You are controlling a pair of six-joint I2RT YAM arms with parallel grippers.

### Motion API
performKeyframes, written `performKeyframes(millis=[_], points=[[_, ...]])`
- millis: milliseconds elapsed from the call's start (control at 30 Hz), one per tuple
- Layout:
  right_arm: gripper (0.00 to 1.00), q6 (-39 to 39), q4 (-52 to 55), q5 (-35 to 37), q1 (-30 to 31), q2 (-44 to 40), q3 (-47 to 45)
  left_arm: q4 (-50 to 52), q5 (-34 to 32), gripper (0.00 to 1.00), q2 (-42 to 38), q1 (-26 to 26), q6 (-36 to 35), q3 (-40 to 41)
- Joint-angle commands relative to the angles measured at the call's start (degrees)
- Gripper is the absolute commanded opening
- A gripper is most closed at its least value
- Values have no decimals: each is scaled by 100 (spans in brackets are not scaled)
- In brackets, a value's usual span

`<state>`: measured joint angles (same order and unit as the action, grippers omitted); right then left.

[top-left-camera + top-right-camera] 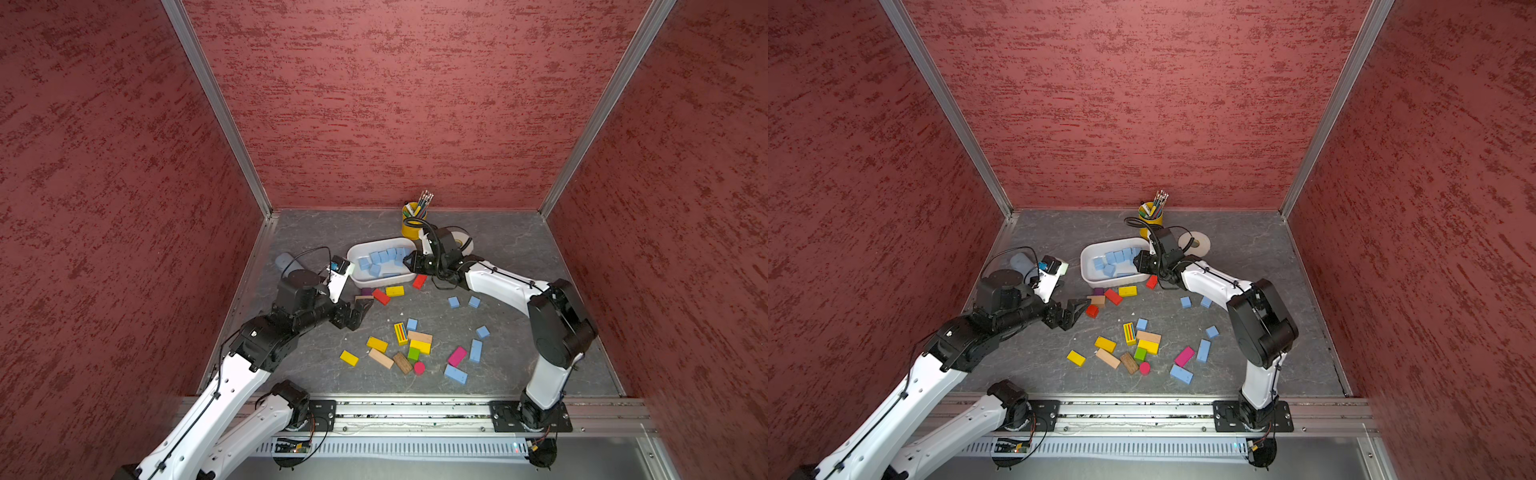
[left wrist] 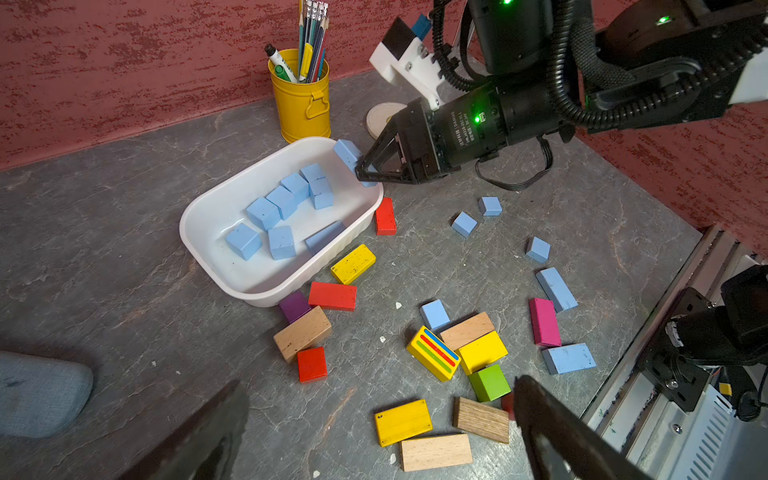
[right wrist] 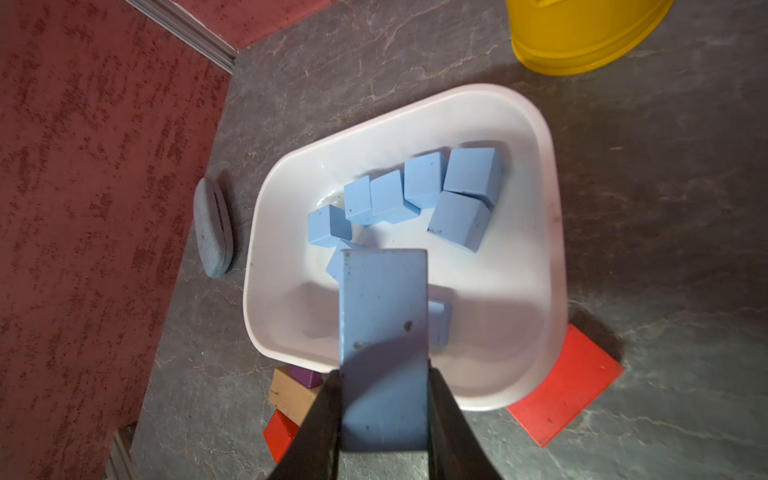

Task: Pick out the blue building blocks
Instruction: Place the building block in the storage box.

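At lower centre, my right tool point(image 3: 384, 376) grips a long pale-blue block point(image 3: 382, 316); I'd centre it over the white plastic tub point(image 3: 555, 249) before releasing.

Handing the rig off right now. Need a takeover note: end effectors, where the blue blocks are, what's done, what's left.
Grip: right end effector is shut on a blue block, held over the near rim of the white tub, not yet released.
Free: left end effector is open and empty, off to the side of the tub.
Done: about eight binned blue blocks lie in the tub.
Left: drop the held one, then collect six loose blue blocks on the table, mixed in with other colours.
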<state>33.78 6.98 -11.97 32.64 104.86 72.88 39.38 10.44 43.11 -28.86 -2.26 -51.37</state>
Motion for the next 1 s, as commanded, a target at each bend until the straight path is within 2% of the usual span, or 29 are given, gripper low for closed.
performKeyframes(millis=[0, 300, 567, 967], points=[[2, -161, 403, 346, 78, 217, 372, -97, 23, 100, -57, 39, -62, 52], [7, -214, 942, 1002, 146, 755, 917, -95, 21, 99, -45, 48, -56, 57], [14, -191, 1196, 1210, 172, 1068, 1274, -92, 12, 100, -49, 44, -57, 57], [35, -161, 1262, 1232, 172, 1175, 1419, -97, 18, 100, -54, 47, -61, 57]])
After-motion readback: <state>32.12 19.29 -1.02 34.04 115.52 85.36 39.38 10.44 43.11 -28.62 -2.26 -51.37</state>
